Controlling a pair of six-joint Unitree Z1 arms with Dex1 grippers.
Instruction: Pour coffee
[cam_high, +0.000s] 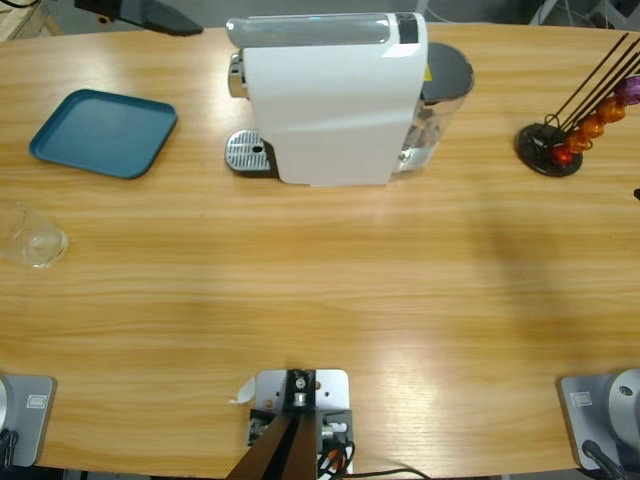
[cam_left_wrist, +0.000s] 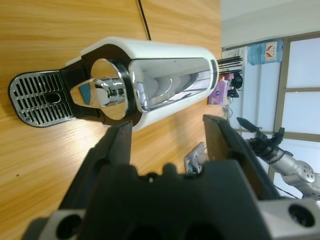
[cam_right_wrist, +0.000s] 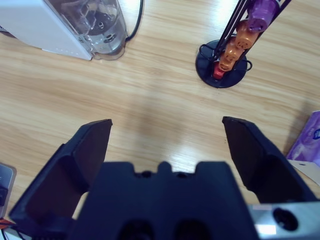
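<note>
Left wrist view: left gripper released, coffee machine just ahead. Right gripper released above worktop, capsule rack ahead.

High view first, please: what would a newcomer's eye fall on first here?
Most likely the white coffee machine at the table's far middle, its perforated drip tray bare. Next, the blue tray to its left, the clear glass at the left edge, and the capsule rack of orange and purple capsules at the right.
</note>
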